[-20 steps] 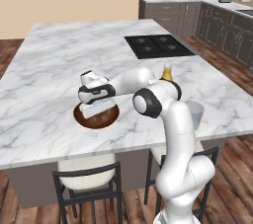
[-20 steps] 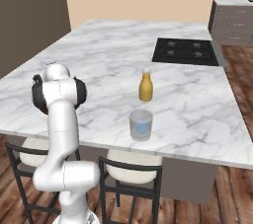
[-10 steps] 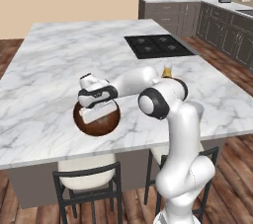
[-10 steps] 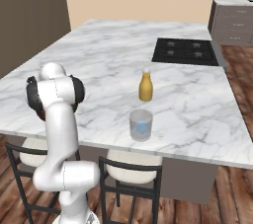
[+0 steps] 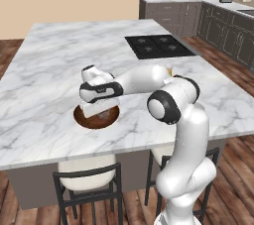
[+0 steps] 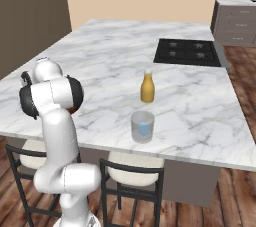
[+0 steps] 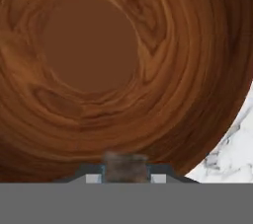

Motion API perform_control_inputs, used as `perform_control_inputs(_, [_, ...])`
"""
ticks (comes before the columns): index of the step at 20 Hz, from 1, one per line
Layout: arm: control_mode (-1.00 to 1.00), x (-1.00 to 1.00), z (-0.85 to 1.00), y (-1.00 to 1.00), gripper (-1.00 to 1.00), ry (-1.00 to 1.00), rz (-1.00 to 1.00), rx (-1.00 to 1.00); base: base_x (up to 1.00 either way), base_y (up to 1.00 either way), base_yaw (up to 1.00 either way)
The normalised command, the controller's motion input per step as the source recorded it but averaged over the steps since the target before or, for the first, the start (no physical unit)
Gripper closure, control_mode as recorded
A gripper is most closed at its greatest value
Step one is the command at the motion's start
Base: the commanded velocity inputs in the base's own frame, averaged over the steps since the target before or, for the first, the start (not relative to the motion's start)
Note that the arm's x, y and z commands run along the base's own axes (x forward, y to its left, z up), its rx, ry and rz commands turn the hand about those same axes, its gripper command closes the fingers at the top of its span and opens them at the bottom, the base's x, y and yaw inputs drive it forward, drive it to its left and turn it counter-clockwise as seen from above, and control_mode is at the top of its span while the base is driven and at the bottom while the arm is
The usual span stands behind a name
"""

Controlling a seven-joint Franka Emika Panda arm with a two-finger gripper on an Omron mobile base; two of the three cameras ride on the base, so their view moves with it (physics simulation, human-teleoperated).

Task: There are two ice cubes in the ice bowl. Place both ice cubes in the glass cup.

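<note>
While the gripper (image 7: 126, 176) sits low in the ice bowl (image 5: 96, 118), fingers clamped on an ice cube (image 7: 126, 166), glass cup (image 6: 142, 126) well apart.

The white marble worktop (image 6: 190, 101) holds a brown ice bowl (image 5: 96, 117) at lower left, a glass cup (image 6: 142, 126) and an orange bottle (image 6: 147, 86) mid-frame, and a black stove top (image 6: 187, 52) higher up.

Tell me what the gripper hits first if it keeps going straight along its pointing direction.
Most likely the wooden inner surface of the ice bowl, directly ahead of the gripper, which is shut on a small translucent ice cube. Depth is unclear.
</note>
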Motion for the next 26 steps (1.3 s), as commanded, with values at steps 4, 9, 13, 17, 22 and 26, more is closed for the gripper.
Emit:
perform_control_inputs(4, [-1.00,0.04,1.00,0.00,1.00,-0.13,-0.14,0.05,0.00,0.00,0.00])
perform_control_inputs(9, [-1.00,-0.19,0.83,-0.50,1.00,-0.11,-0.15,0.10,0.00,0.00,0.00])
perform_control_inputs(13, [-1.00,-0.76,0.39,-0.94,1.00,-0.13,-0.09,0.10,0.00,0.00,0.00])
perform_control_inputs(17, [-1.00,-0.96,0.15,-1.00,1.00,-0.23,-0.01,0.07,0.00,0.00,0.00])
perform_control_inputs(22, [-1.00,-0.81,0.06,-1.00,1.00,-0.24,0.00,0.05,0.00,0.00,0.00])
perform_control_inputs(26, [-1.00,-0.31,0.35,-1.00,1.00,-0.07,-0.02,0.14,0.00,0.00,0.00])
